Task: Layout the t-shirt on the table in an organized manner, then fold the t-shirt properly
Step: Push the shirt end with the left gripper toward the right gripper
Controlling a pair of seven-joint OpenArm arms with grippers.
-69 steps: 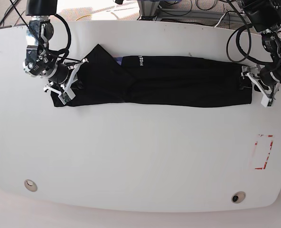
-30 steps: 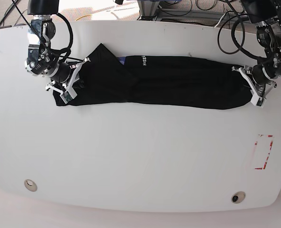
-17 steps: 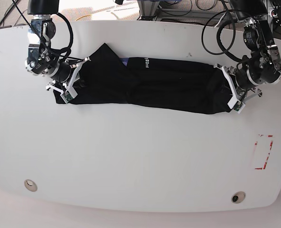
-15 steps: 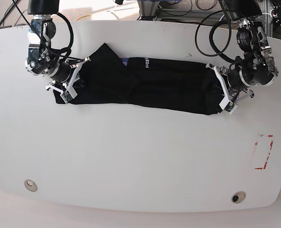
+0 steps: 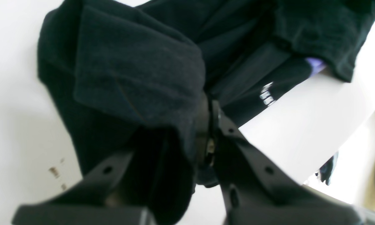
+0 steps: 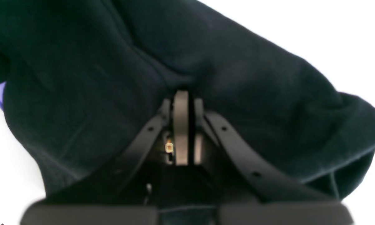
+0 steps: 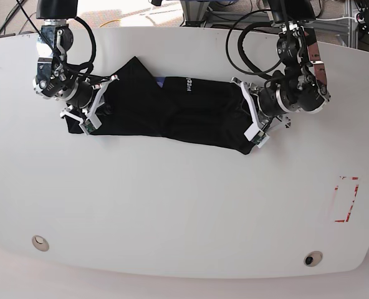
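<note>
While both jaws pinch: I have the t-shirt [image 7: 172,115] held at its two ends, a long black band across the far half of the table [image 7: 184,205].
Left gripper [image 7: 252,124]: clamped tight on a bunched fold of the shirt's end that lies nearest the red tape rectangle [image 7: 345,199]; cloth drapes over my fingers [image 5: 218,125].
Right gripper [image 7: 92,106]: closed fully on the opposite end, black fabric gathered around the pinched tips [image 6: 181,103].
Neck label: white lettering [image 7: 187,83] faces up on the shirt's far edge, a purplish patch [image 7: 161,80] just beside it.
</note>
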